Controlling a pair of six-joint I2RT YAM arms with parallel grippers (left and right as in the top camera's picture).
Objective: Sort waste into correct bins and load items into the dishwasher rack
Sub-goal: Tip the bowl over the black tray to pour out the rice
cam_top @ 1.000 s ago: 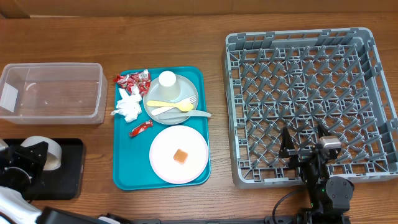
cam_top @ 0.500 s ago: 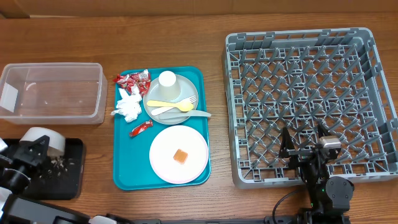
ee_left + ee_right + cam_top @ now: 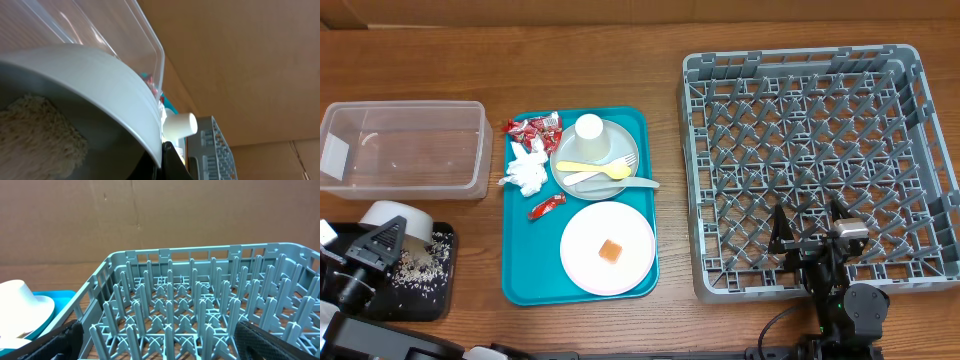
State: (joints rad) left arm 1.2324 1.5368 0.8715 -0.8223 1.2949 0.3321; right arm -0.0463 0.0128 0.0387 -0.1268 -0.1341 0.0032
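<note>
At the table's (image 3: pixel 670 325) right end stood the rack (image 3: pixel 820 160), the right hand (image 3: pixel 808 240) open over its near edge. At the left, above the black tray (image 3: pixel 440 297), the left hand (image 3: pixel 377 247) pinched the tilted bowl (image 3: pixel 392 215) by its rim: light, stiff and smooth, probably slippery, so a firm rim grip suited it. Loose rice (image 3: pixel 420 262) lay scattered below, some inside the bowl.

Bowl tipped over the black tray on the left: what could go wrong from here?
1. The bowl hangs near the black tray's top edge, and rice already lies close to its right rim, so grains may land on the table.
2. The left jaws pinch only the bowl's rim, so it could slip.
3. The clear tub stands close behind, so a swing might knock it.
</note>
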